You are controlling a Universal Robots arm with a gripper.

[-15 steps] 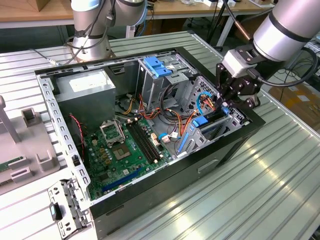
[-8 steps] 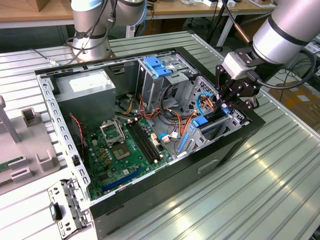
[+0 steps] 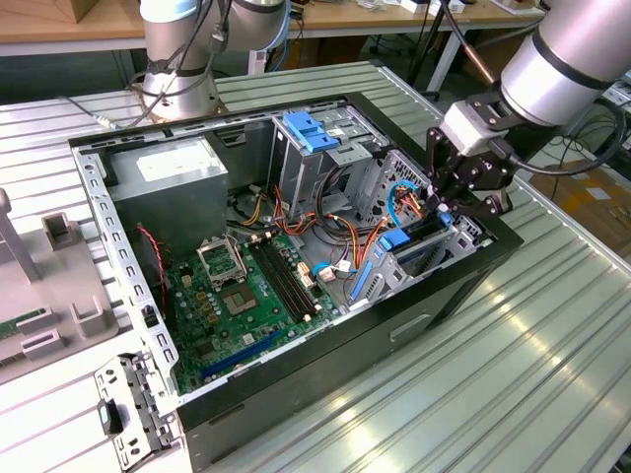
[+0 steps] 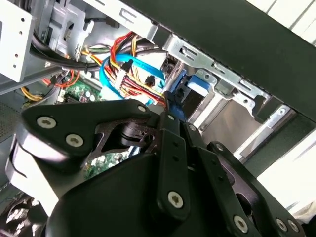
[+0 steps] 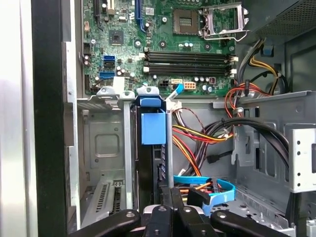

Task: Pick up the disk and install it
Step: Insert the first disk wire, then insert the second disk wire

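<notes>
The tool is closed just above the disk in the drive bay at the computer case's front corner, where the blue SATA cable could snag underneath.

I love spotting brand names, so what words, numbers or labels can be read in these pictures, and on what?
No text can be read here.
White label on the power supply: print too small to read.
White markings on the motherboard: too small to read.
Blue rail of the disk: no print seen.
</notes>
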